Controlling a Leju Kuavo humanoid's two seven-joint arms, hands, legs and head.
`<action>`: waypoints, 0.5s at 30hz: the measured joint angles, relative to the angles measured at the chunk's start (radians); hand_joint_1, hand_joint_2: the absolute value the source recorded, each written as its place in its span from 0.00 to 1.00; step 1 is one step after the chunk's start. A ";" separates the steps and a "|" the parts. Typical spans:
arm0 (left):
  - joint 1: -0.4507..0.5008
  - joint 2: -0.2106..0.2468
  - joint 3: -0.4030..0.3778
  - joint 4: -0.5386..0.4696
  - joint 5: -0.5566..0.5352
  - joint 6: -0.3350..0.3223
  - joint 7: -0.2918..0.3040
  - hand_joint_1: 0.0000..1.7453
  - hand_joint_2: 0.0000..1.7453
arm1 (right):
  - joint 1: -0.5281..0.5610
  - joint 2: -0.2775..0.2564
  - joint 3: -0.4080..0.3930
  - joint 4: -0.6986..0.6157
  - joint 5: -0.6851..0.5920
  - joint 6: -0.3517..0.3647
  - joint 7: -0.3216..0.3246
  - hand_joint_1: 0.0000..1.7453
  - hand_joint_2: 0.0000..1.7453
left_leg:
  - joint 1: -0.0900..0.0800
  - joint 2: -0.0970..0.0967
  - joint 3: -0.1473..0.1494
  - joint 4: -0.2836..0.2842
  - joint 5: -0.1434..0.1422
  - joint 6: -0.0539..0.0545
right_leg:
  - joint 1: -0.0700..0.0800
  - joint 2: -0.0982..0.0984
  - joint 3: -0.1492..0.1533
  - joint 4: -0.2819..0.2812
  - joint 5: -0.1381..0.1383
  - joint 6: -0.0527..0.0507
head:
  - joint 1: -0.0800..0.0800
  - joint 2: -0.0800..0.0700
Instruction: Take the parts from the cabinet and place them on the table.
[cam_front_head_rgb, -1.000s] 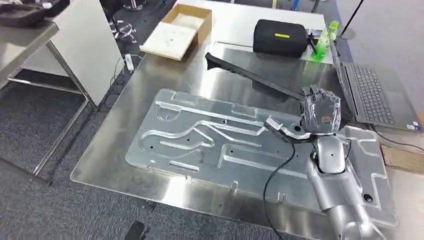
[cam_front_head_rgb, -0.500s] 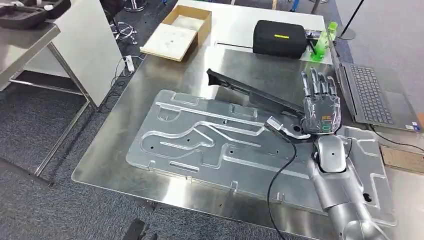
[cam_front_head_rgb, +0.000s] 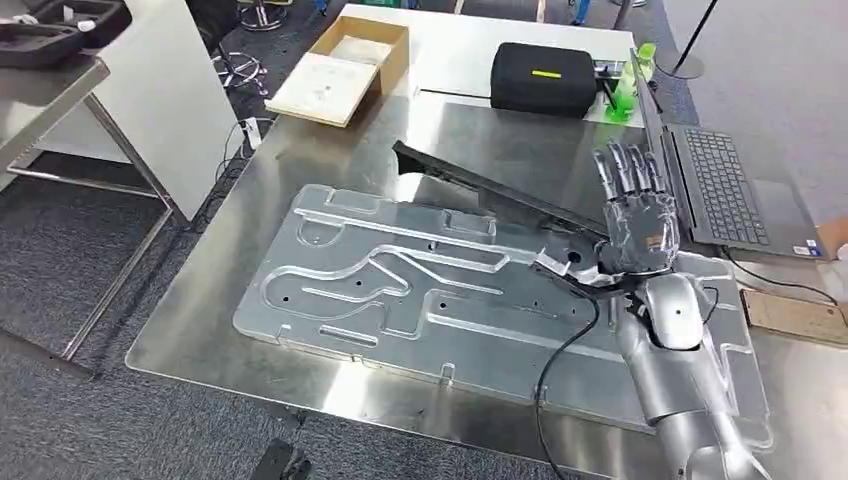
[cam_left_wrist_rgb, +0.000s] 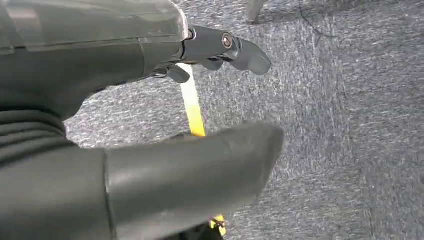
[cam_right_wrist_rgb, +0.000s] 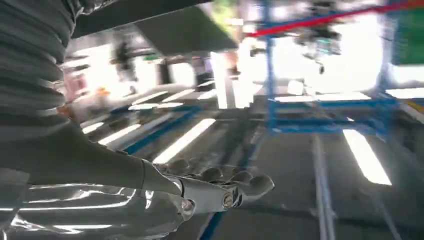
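A long black part (cam_front_head_rgb: 480, 185) lies slanted across the steel table (cam_front_head_rgb: 300, 170), its near end resting on a big machined aluminium plate (cam_front_head_rgb: 400, 290). My right hand (cam_front_head_rgb: 640, 225) hovers over that near end with its fingers straight and spread, holding nothing. In the right wrist view the hand (cam_right_wrist_rgb: 100, 165) shows stretched fingers (cam_right_wrist_rgb: 225, 185) against bright lights and blue frames. In the left wrist view my left hand (cam_left_wrist_rgb: 125, 60) hangs over grey carpet, thumb and fingers apart with nothing between them.
A black case (cam_front_head_rgb: 545, 78) and a green bottle (cam_front_head_rgb: 630, 85) stand at the table's far side, beside a cardboard box (cam_front_head_rgb: 345, 65). A laptop (cam_front_head_rgb: 725, 190) sits to the right of my hand. A cable trails over the plate's near edge.
My right hand's fingers, curled around the black part's near end a second ago, have opened and straightened. The part now lies free. The view has shifted slightly.
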 joint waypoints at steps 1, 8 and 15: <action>-0.003 0.000 0.000 0.000 0.003 0.000 -0.001 0.00 0.00 | -0.001 0.016 -0.004 0.000 -0.198 0.067 -0.036 0.00 1.00 | 0.001 0.001 0.003 -0.011 0.001 0.000 | -0.003 0.002 -0.004 0.002 0.001 0.005 | 0.000 0.000; -0.008 -0.001 0.003 0.000 0.012 -0.006 -0.016 0.00 0.00 | -0.034 0.037 0.090 -0.021 -1.074 0.635 0.036 0.00 1.00 | 0.009 0.010 0.009 -0.036 0.023 0.024 | -0.016 -0.001 -0.084 0.182 -0.103 0.039 | 0.001 0.000; -0.005 0.000 0.007 0.000 0.012 -0.005 -0.017 0.00 0.00 | -0.066 0.013 0.172 -0.013 -1.242 0.809 0.033 0.00 0.00 | 0.012 0.005 0.010 -0.026 0.013 0.007 | -0.033 -0.008 -0.004 0.011 0.004 0.052 | 0.001 0.000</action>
